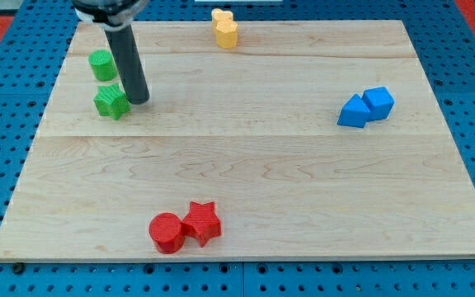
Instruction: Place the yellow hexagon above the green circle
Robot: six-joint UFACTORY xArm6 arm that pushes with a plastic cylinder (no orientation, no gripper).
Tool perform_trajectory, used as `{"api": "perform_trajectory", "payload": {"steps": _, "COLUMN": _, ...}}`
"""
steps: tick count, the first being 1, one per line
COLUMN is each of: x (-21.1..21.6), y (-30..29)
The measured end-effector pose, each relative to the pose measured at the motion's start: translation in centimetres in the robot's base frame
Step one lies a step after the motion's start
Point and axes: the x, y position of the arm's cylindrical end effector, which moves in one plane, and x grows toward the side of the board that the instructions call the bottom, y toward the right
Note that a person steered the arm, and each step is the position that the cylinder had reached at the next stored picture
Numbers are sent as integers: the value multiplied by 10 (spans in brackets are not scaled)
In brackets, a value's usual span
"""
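The desk (pixel 246 173) lies open across its middle. My tip (pixel 139 101) stands just beside the green star (pixel 110 102), crowding the green circle (pixel 101 65).

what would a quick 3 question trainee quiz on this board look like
1. True or false: the red circle and red star touch each other near the view's bottom.
2. Which block is my tip right beside? A) blue cube B) green star C) yellow hexagon
3. Fill in: the green circle sits near the view's ____ left corner.

Key: 1 true; 2 B, my tip stands just to the green star's right; 3 top.
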Motion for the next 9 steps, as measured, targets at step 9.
{"api": "perform_trajectory", "payload": {"steps": 9, "x": -193, "y": 135}}
